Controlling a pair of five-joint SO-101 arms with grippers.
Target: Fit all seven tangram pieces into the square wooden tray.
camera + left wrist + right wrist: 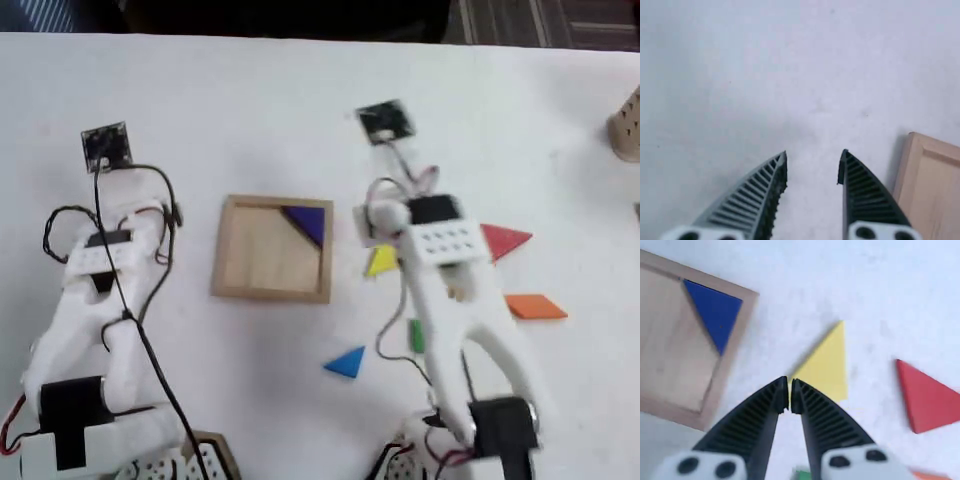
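The tray (270, 293) lies at the centre of the surface (250, 120), with a dark blue triangle (308, 222) seated in one corner. A yellow triangle (381, 261), red triangle (503, 241), orange piece (536, 306), green piece (415, 335) and light blue triangle (347, 363) are scattered on one side of it. The right gripper (789, 396) is closed beside the yellow triangle. The left gripper (812, 167) is open over bare surface near the tray.

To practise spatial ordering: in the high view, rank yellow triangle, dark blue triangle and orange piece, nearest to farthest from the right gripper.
1. Yellow triangle, just beyond the right gripper.
2. Dark blue triangle, in the tray corner.
3. Orange piece, on the table away from the tray.
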